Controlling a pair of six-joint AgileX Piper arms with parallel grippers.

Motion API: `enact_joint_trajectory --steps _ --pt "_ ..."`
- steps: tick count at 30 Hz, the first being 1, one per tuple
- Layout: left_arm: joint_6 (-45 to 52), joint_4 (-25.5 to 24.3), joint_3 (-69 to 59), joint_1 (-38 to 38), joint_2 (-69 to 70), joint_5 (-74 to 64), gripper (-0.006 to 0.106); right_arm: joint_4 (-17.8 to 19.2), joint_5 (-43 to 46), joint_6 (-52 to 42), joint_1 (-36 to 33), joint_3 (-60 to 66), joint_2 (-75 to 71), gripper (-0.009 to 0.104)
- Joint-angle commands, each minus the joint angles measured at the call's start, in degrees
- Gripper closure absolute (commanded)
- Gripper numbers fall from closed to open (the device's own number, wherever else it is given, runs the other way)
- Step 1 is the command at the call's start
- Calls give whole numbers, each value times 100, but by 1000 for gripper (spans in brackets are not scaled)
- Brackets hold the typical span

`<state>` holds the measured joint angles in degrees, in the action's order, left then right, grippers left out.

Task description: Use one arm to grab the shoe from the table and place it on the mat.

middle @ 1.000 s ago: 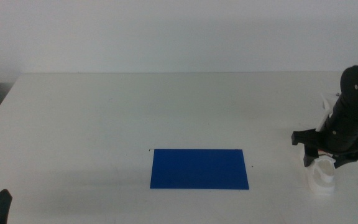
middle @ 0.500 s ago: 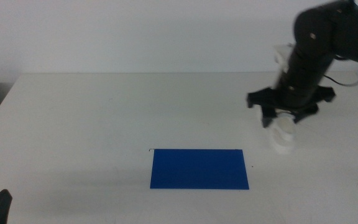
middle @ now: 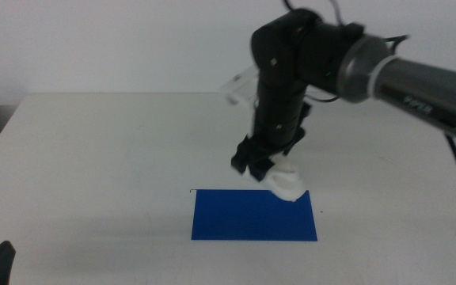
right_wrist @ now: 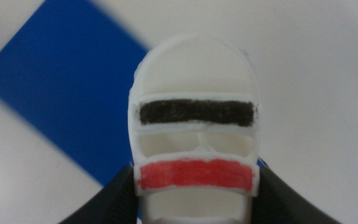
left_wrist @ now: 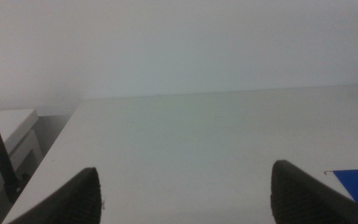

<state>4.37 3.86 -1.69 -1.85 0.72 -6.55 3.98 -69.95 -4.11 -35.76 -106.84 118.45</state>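
Right claw (middle: pixel 264 168): pinching the sandal (middle: pixel 285 182), raised above the mat's (middle: pixel 252 218) far right corner.
Sandal: white, black strap, red strap.
Left claw (left_wrist: pixel 185 193): spread, waiting over the worktop (middle: pixel 117 150).

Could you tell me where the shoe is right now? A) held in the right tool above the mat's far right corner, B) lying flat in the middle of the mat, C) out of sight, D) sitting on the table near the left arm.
A: the right tool grips the shoe, hanging over the far right corner of the mat.
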Motion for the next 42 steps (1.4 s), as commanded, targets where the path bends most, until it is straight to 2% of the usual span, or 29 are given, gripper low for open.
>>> enact_joint_trajectory --steps 1,5,10,24,42 --pt "-27 55 -40 -26 58 469 7 -33 -161 -1178 -123 -211 -242 99" --pt "-27 55 -40 -26 58 469 7 -186 -202 -2675 -234 -211 -123 99" --pt "-27 55 -40 -26 58 469 7 -170 -108 -3362 -269 -211 -35 99" --pt "-27 55 -40 -26 58 469 7 -333 389 -3541 -269 -211 318 99" --pt "-27 55 -40 -26 58 469 7 -505 238 -3516 -269 -205 553 99"
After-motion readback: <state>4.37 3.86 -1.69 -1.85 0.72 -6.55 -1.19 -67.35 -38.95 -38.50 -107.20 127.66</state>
